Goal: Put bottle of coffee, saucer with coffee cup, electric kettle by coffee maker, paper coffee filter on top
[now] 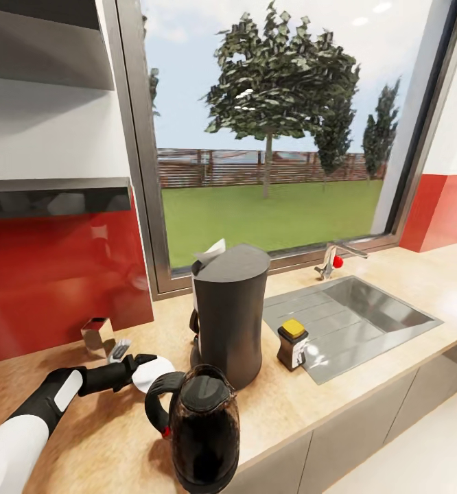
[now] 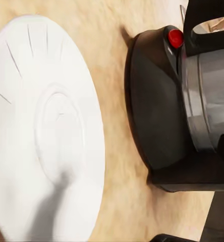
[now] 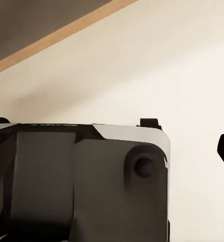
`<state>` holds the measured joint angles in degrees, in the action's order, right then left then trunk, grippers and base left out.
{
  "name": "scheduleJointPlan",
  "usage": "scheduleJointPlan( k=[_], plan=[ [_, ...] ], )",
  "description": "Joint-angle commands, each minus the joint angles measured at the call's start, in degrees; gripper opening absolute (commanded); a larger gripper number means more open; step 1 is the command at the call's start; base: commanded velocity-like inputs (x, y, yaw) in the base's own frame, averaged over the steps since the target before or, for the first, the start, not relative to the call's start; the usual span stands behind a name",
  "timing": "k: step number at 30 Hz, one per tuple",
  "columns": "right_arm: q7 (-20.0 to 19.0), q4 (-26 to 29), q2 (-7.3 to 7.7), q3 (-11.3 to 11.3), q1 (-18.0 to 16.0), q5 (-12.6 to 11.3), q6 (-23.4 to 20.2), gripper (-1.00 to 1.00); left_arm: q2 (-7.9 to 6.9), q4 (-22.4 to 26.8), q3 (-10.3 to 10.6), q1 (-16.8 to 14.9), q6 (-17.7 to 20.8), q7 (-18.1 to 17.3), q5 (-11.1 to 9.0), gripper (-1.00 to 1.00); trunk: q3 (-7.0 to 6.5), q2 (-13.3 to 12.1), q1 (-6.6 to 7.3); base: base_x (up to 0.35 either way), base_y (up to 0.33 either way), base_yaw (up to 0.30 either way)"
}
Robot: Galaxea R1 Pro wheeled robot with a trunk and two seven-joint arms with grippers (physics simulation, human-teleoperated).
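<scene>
Head view: left hand at saucer edge, gripper open, not holding it; electric kettle near countertop edge.

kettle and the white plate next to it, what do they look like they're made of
The kettle looks like dark brown see-through glass with a matte black, probably plastic, lid, handle and base: its body glints and shows through. The plate is plain white with faint ribs near the rim, smooth and matte, likely ceramic. It lies on a wood-look counter.

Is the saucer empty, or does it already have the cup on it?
Empty. The saucer lies flat on the countertop beside the coffee maker, its middle ring bare in the left wrist view.
</scene>
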<state>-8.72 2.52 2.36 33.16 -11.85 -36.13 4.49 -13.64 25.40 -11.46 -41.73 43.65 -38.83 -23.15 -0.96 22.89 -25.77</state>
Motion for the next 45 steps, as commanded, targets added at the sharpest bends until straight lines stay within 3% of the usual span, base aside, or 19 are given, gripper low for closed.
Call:
scheduleJointPlan(
  k=[1, 11, 26, 38, 45],
  plan=[
    [-0.25, -0.06, 0.01, 0.46, -0.02, -0.6, 0.17, 1.0, 0.02, -0.01, -0.23, -0.02, 0.3, -0.12, 0.05, 1.0, 0.02, 0.04, -0.02, 0.0, 0.0, 0.0],
    [-0.25, -0.06, 0.01, 0.46, -0.02, -0.6, 0.17, 1.0, -0.13, 0.4, 0.1, -0.02, 0.44, 0.04, 0.11, 1.0, 0.02, 0.04, -0.02, -0.04, 0.03, 0.0],
    [-0.25, -0.06, -0.23, 0.5, -0.02, -0.6, 0.17, 1.0, -0.16, 0.6, 0.12, -0.02, 0.47, 0.07, 0.12, 1.0, 0.02, 0.04, -0.02, -0.267, 0.19, 0.0],
    [-0.25, 0.06, -0.4, 0.44, -0.02, -0.6, 0.19, 1.0, -0.45, 1.07, 0.01, -0.12, 0.71, 0.09, -0.03, 1.0, 0.02, 0.04, -0.02, -0.321, 0.019, 0.0],
    [-0.23, 0.33, -0.33, 0.27, -0.02, -0.6, 0.31, 1.0, -0.78, 1.98, -0.1, -0.34, 1.09, -0.23, -0.15, 1.0, 0.02, 0.04, -0.02, -0.109, 0.0, 0.0]
  ],
)
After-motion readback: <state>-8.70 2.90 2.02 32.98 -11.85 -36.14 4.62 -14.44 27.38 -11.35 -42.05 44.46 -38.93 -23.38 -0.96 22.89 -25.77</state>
